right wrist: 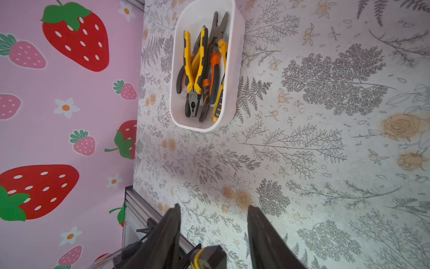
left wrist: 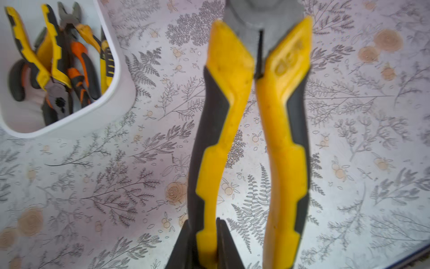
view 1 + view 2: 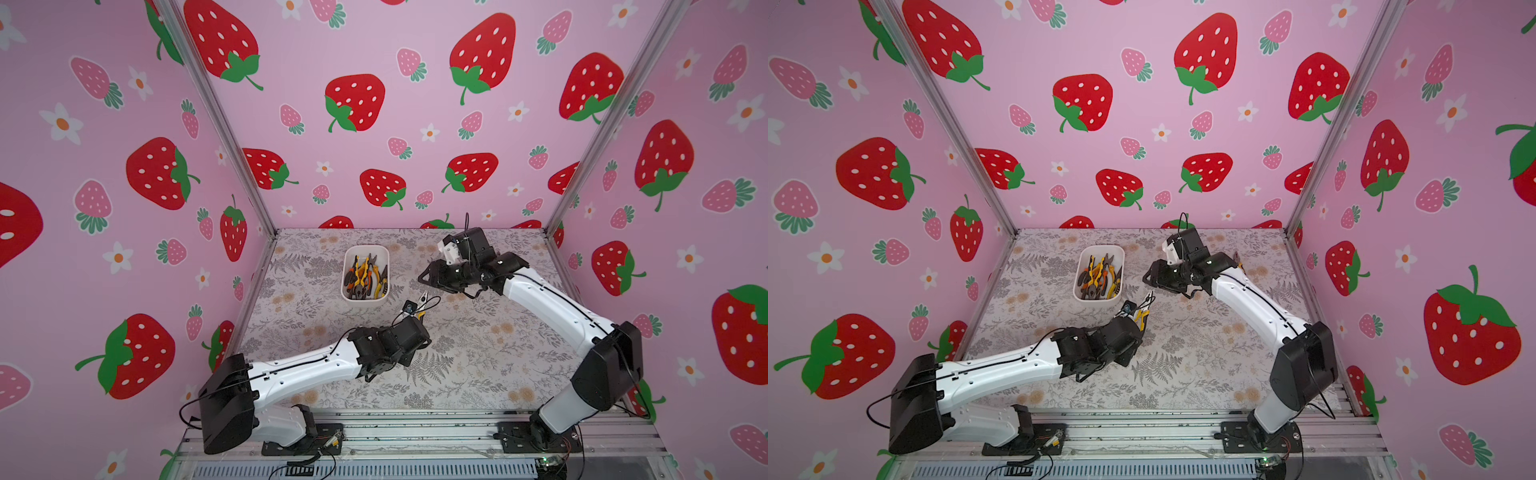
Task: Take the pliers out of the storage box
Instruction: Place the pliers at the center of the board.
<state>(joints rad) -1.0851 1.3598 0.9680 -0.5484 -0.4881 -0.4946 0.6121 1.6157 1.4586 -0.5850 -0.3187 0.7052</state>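
Yellow-and-black pliers (image 2: 281, 139) are seen clamped by a single handle, close to its end, between the narrowly set jaws of the left gripper (image 2: 204, 246). The second handle is left free and the metal head is carried far from the grip. The tool is held above the floral tabletop (image 3: 457, 365), just outside the storage box (image 3: 365, 302). The right gripper (image 1: 213, 223) is seen empty, its jaws parted, near the tool's head in both top views. The remaining pliers (image 1: 200, 69) are piled crosswise inside the box. A slip is judged the chief risk: with only one handle pinched, the tool could be swung about its pivot or dragged loose by the head's weight during any quick move. Contact between the two grippers is also thought possible, given how near they are. If the tool is released too close, the box wall could be struck and the box shifted.
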